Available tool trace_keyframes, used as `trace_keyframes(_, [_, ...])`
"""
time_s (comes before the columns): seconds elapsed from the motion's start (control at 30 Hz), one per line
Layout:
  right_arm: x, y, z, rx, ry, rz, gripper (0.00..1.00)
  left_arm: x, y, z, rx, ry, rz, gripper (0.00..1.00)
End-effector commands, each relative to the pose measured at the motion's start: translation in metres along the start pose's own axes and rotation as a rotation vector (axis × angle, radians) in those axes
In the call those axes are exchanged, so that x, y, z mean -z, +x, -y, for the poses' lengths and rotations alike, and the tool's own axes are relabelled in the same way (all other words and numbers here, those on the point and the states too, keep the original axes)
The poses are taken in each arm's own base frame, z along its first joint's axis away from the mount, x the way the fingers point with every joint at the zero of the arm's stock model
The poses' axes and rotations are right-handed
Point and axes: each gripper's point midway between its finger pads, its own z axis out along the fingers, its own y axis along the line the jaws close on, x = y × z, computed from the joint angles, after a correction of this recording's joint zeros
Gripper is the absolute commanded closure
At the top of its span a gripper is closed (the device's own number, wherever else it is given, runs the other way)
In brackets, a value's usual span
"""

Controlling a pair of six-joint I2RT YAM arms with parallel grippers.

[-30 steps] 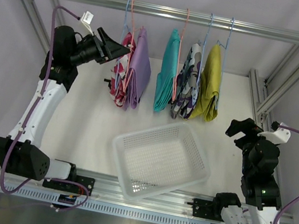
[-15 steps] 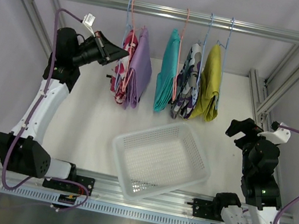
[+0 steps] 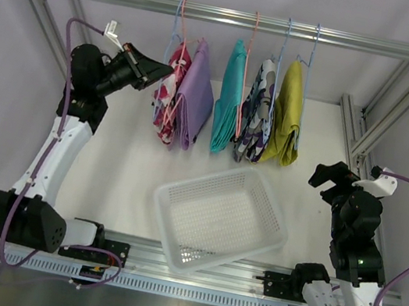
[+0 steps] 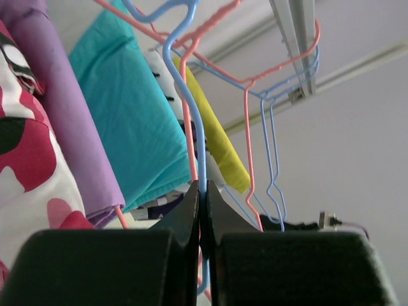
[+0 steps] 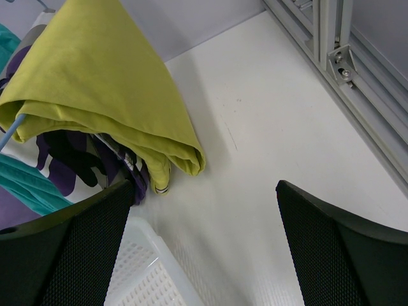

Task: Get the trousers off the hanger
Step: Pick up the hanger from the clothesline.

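Note:
Several pairs of trousers hang folded on wire hangers from the top rail (image 3: 236, 18): red-and-white (image 3: 169, 95), lilac (image 3: 193, 95), teal (image 3: 229, 98), camouflage (image 3: 256, 118) and mustard (image 3: 288, 112). My left gripper (image 3: 167, 71) is at the leftmost pair, up near the hanger's neck. In the left wrist view the gripper (image 4: 203, 191) is shut on the thin blue hanger wire (image 4: 199, 140), beside a pink hanger wire (image 4: 185, 95). My right gripper (image 3: 327, 175) stands open, low at the right, with the mustard pair (image 5: 108, 83) ahead of it and nothing between its fingers.
A white perforated basket (image 3: 220, 219) sits tilted on the table below the hanging clothes; its corner (image 5: 146, 274) shows in the right wrist view. Aluminium frame posts (image 3: 355, 128) run along the right side and the back left.
My left gripper has closed onto the blue hanger wire. The red-and-white and lilac pairs have swung a little to the right. The right arm has not moved.

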Motion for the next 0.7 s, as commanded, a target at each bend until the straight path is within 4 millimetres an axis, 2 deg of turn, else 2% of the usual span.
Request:
trace_keyframes(0.0, [0.003,-0.013,-0.003,-0.010,-0.004,0.029,0.01,0.029,-0.043,0.074,-0.190,0.088,0.206,1.00])
trace_keyframes(0.13, [0.004,-0.013,-0.003,-0.011,-0.004,0.031,0.01,0.044,-0.068,0.087,-0.230,0.012,0.331,0.99])
trace_keyframes(0.17, [0.004,-0.013,-0.002,-0.009,-0.002,0.030,0.00,0.045,-0.068,0.082,-0.215,-0.021,0.329,1.00])
trace_keyframes(0.27, [0.005,-0.012,-0.002,-0.008,-0.002,0.027,0.01,0.047,-0.076,0.087,-0.221,-0.034,0.358,0.99])
trace_keyframes(0.57, [0.006,-0.014,-0.001,-0.010,0.002,0.034,0.01,0.049,-0.098,0.115,-0.173,0.017,0.417,0.99])
trace_keyframes(0.67, [0.006,-0.014,-0.001,-0.008,0.001,0.034,0.01,0.052,-0.105,0.117,-0.173,0.000,0.455,0.99])
